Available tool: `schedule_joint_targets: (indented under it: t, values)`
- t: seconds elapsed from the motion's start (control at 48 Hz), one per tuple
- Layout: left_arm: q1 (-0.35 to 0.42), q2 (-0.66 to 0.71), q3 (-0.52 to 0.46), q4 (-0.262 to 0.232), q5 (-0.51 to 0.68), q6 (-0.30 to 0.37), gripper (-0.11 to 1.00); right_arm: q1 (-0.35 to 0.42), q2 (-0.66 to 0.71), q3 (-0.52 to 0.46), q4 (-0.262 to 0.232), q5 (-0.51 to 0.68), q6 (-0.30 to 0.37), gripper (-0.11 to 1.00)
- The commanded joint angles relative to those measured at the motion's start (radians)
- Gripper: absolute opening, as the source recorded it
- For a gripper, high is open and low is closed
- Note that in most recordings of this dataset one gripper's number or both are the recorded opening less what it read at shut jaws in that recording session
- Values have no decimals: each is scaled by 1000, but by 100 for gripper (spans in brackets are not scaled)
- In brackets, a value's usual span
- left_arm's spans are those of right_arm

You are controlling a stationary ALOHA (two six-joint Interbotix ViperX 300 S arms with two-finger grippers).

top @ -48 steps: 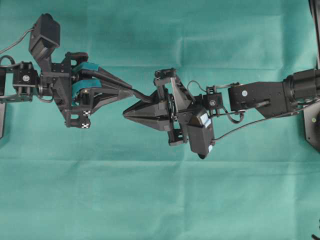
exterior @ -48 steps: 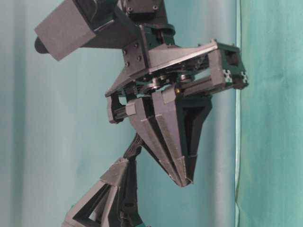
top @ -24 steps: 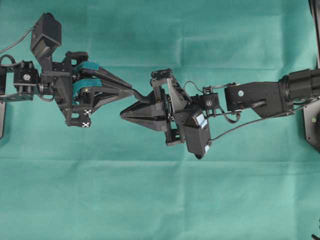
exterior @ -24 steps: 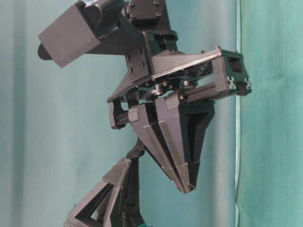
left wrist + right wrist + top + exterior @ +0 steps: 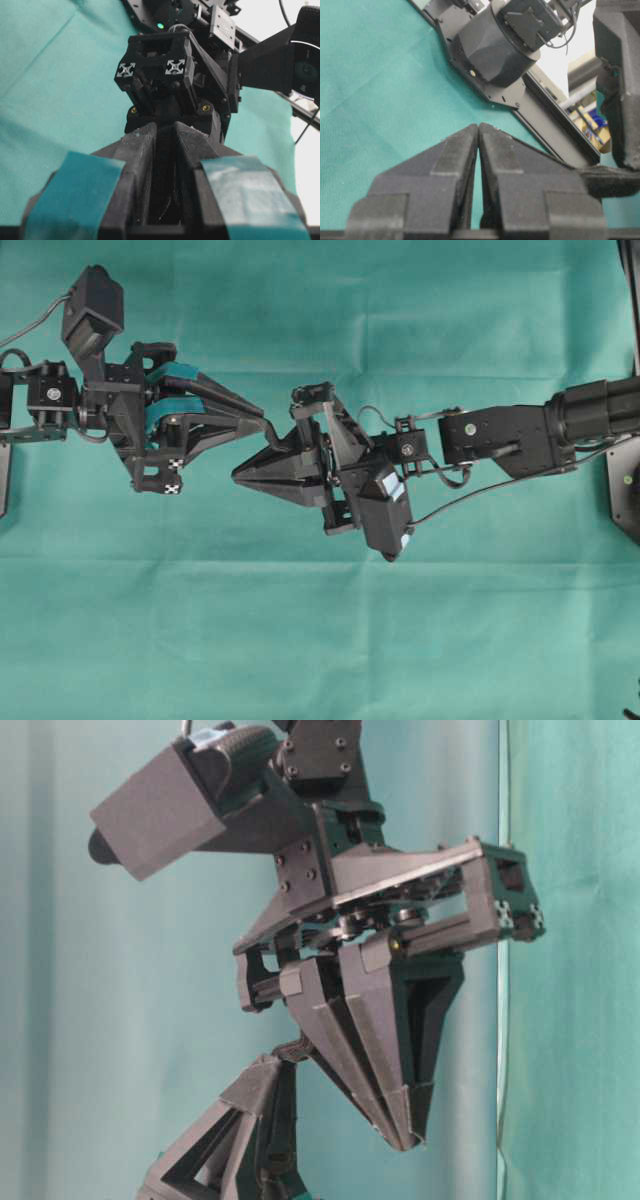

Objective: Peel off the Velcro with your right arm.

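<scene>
The Velcro (image 5: pixel 277 430) is a thin black strap sticking out of the fingertips of my left gripper (image 5: pixel 262 423), which has teal pads and is shut on it. In the left wrist view the Velcro (image 5: pixel 167 182) lies as a dark strip between the two fingers. My right gripper (image 5: pixel 236 477) points left, and its plain dark-grey fingers are shut with nothing between them. Its tips sit just in front of and past the left fingertips, and its body covers the strap's far end. In the right wrist view the right gripper (image 5: pixel 478 126) shows only green cloth through its gap.
Green cloth (image 5: pixel 320 640) covers the whole table and hangs as a backdrop (image 5: pixel 570 920). A black mount (image 5: pixel 625 490) of the right arm sits at the right edge. The left arm's camera block (image 5: pixel 92 302) stands at the upper left.
The right gripper has slid left and a little toward the front, staying shut; in the table-level view it has sunk lower. The left gripper has not moved, but the free part of the Velcro has been pushed left.
</scene>
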Motion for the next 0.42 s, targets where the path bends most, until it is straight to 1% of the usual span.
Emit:
schedule_joint_targets:
  t: [0.0,0.396]
  values:
    - [-3,-3,-18,2,-15,-2,10,-5,-14,-48,3,-11,3,-9]
    - [-3,-3,-17,2,-15,0,10,-5,-9,-48,3,-9,3,-9]
